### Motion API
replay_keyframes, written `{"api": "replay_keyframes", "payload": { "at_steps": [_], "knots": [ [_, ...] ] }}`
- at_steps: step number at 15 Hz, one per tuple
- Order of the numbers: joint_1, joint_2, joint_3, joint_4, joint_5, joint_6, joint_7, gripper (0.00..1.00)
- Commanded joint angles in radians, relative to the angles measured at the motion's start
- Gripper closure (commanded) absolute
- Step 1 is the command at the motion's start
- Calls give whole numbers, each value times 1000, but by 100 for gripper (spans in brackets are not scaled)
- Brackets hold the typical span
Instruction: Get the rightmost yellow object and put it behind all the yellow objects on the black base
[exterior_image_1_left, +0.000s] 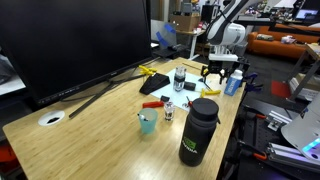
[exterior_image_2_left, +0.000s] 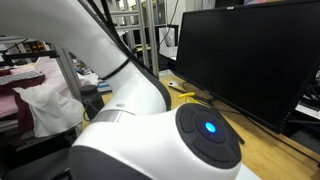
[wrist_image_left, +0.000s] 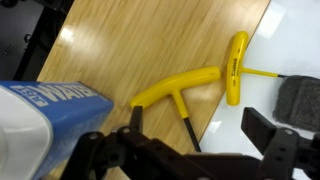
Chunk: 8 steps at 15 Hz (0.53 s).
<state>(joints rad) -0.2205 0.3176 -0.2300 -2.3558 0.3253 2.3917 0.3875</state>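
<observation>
Wrist view shows two T-handled yellow objects (wrist_image_left: 180, 86), thin-shafted.

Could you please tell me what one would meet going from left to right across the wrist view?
Blue-and-white box → yellow T-handle on the wood → yellow T-handle on the white surface → dark grey object.

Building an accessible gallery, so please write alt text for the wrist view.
A bright yellow T-handled hex key lies on a light wooden tabletop, a second yellow key further right where the wood meets a pale surface. The dark tool hangs open over them at the bottom, beside a blue-and-white box.
</observation>
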Motion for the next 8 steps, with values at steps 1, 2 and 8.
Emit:
{"api": "replay_keyframes", "payload": {
  "at_steps": [1,2,8],
  "knots": [
    [-10,54,16,52,5,-60,-60,0],
    [-4,68,15,59,-8,-64,-61,0],
    [2,103,9,84,-20,-59,-55,0]
  ]
}}
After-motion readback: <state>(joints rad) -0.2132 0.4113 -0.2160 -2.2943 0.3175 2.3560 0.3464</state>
